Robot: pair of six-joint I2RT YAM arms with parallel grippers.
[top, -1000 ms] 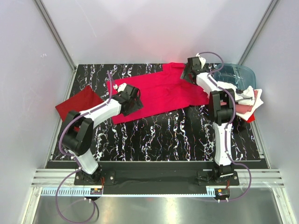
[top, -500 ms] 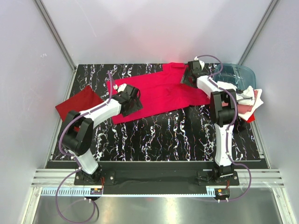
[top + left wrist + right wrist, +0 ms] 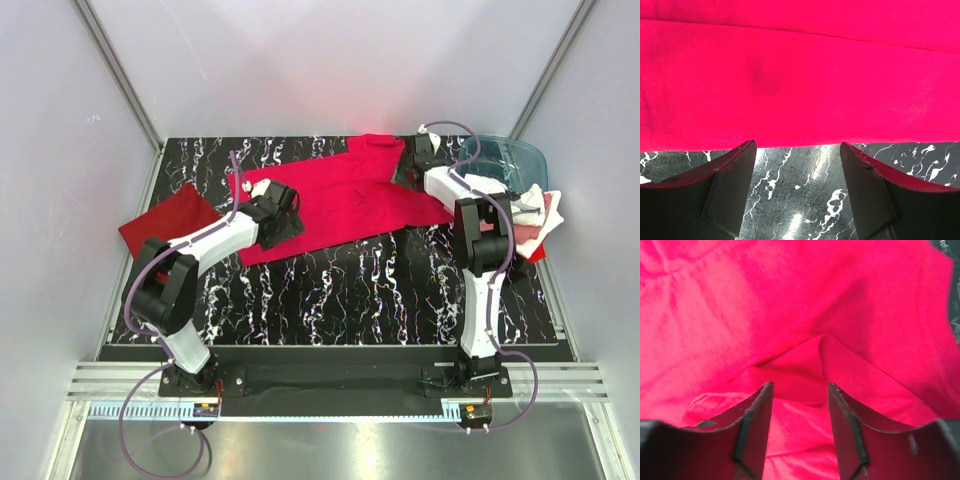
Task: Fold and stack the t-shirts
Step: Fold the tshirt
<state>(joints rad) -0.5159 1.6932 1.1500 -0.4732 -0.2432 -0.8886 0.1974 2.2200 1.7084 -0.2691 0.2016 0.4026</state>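
A bright crimson t-shirt (image 3: 345, 200) lies spread across the back middle of the table. My left gripper (image 3: 287, 218) is open at its near left hem; in the left wrist view (image 3: 797, 146) the hem (image 3: 800, 85) lies just past the fingertips, with bare table between them. My right gripper (image 3: 416, 163) is open, low over the shirt's far right part; in the right wrist view (image 3: 800, 387) a raised fold of crimson cloth (image 3: 815, 360) lies between the fingers. A darker red folded shirt (image 3: 168, 220) lies at the left. White, pink and red shirts (image 3: 530, 215) are piled at the right.
A translucent blue-teal tub (image 3: 505, 155) stands at the back right, beside the shirt pile. The table (image 3: 330, 290) is black marble-patterned, with grey walls close on the left, back and right. The arm bases sit at the near edge.
My right gripper has shifted a little nearer over the shirt's far right part. The left arm has not moved.
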